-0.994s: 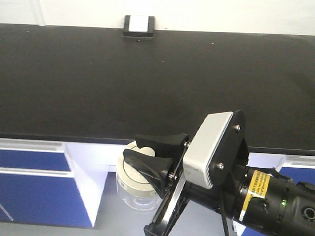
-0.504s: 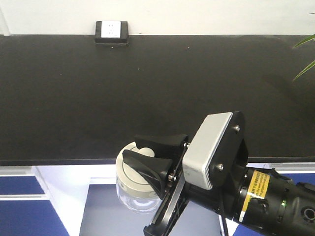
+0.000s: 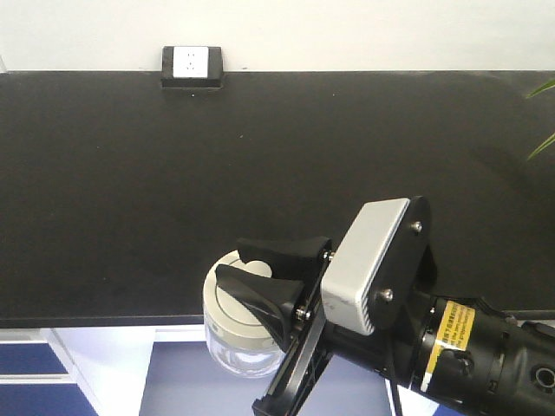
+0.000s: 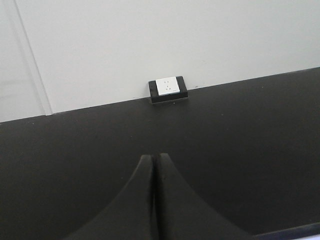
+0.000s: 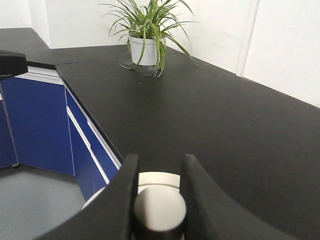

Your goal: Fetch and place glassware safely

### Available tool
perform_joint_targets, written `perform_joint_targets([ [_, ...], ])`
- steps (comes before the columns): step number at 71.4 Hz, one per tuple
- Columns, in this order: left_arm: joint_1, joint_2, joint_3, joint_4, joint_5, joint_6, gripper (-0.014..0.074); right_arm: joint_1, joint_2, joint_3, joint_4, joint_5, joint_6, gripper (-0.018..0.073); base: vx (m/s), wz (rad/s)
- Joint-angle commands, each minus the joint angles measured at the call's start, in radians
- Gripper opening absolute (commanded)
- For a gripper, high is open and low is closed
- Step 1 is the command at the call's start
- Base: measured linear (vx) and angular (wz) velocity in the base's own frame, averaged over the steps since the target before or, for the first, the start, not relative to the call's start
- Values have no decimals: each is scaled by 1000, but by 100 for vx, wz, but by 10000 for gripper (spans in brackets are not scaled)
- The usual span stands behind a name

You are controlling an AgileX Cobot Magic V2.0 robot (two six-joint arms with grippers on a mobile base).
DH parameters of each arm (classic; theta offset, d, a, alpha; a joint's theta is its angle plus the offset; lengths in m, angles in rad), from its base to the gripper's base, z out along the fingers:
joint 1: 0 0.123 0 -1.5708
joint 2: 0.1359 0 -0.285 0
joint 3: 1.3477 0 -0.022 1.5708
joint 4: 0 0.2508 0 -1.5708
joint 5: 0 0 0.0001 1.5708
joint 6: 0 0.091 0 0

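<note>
The glassware [image 3: 232, 345] is a small squat clear jar with a cream-white lid [image 3: 227, 303]. It hangs in the air at the front edge of the black countertop [image 3: 260, 156]. My right gripper [image 3: 234, 260] is shut on the lid's centre knob [image 3: 257, 268], one black finger on each side. The right wrist view shows the same knob [image 5: 160, 209] pinched between the fingers of the right gripper [image 5: 160, 160], with the lid rim [image 5: 159, 179] behind it. My left gripper [image 4: 153, 157] is shut with nothing in it, pointing over the countertop [image 4: 250, 130].
A black wall socket box [image 3: 192, 67] sits at the counter's back edge and shows in the left wrist view too [image 4: 169, 90]. A potted plant [image 5: 145, 35] stands on the counter to the right. Blue cabinets [image 5: 35, 125] run below the counter.
The counter's front edge has slid down the front view and the socket box has shifted left, so I have come closer to the counter. The right gripper keeps its hold on the jar.
</note>
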Motion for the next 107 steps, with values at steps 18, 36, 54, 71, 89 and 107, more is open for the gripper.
perform_joint_targets([
  [18, -4, 12, -26, -8, -65, 0, -7, 2, -26, -35, 8, -100, -4, -3, 12, 3],
  [36, -4, 12, -26, -8, -65, 0, -7, 2, -26, -35, 8, -100, -4, -3, 12, 3],
  [54, -4, 12, -26, -8, -65, 0, -7, 2, -26, -35, 8, -100, -4, -3, 10, 0],
  [71, -4, 12, -26, -8, -65, 0, -7, 2, -26, -35, 8, -100, -4, -3, 6, -1],
  [89, -4, 12, -26, -8, -65, 0, -7, 2, -26, -35, 8, -100, -4, -3, 4, 1],
  [107, -4, 12, -26, -8, -65, 0, -7, 2, -26, -35, 8, -100, -4, -3, 3, -1],
])
